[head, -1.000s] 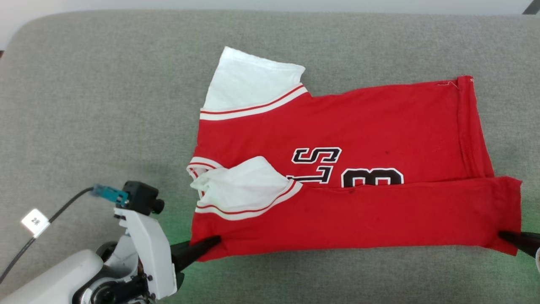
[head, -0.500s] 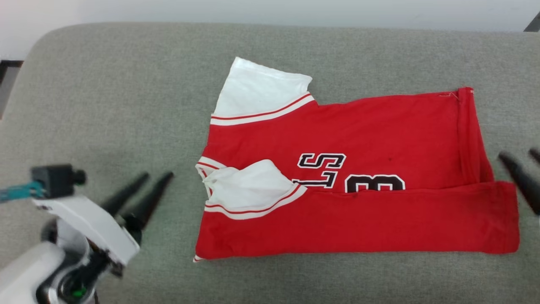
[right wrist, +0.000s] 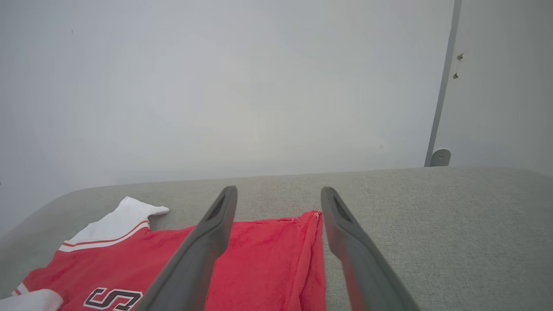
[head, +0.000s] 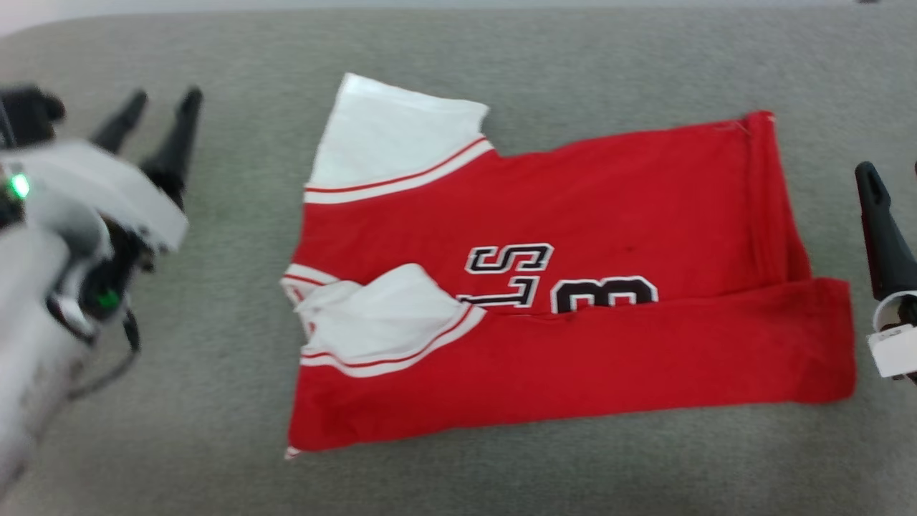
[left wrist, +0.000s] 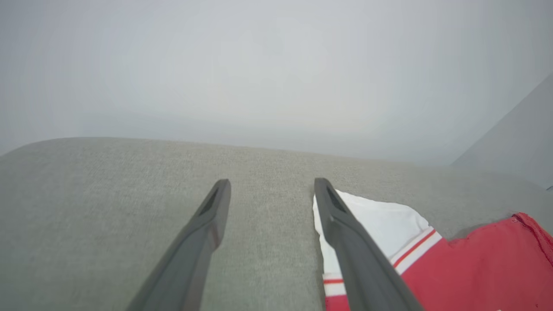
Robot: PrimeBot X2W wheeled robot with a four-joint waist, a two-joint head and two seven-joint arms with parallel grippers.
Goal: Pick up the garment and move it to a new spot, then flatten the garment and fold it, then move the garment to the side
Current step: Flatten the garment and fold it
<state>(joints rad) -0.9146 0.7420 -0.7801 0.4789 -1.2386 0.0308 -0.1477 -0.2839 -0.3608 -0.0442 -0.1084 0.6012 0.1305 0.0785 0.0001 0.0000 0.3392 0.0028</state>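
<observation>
The garment [head: 559, 215], a red jersey with white sleeves and black lettering, lies flat on the grey cushion, collar end to the left. Its near long edge is folded up over the front, covering the lower half of the lettering. My left gripper [head: 163, 97] is open and empty, left of the far white sleeve [head: 394, 140] and apart from it. The left wrist view shows that gripper [left wrist: 272, 183] over bare cushion, with the sleeve [left wrist: 380, 224] just to the right. My right gripper [head: 892, 172] stands open beside the hem; in its wrist view the garment's [right wrist: 259, 259] hem corner shows beyond, between the fingertips.
The grey cushion [head: 179, 401] extends well beyond the jersey on every side, and its rounded far edge meets a pale wall [right wrist: 216, 86]. A vertical grey strip [right wrist: 440, 86] runs down the wall at the right.
Both grippers were shut on the near corners of the folded edge. They have let go, opened, and moved away toward the far side. The head camera has also shifted.
</observation>
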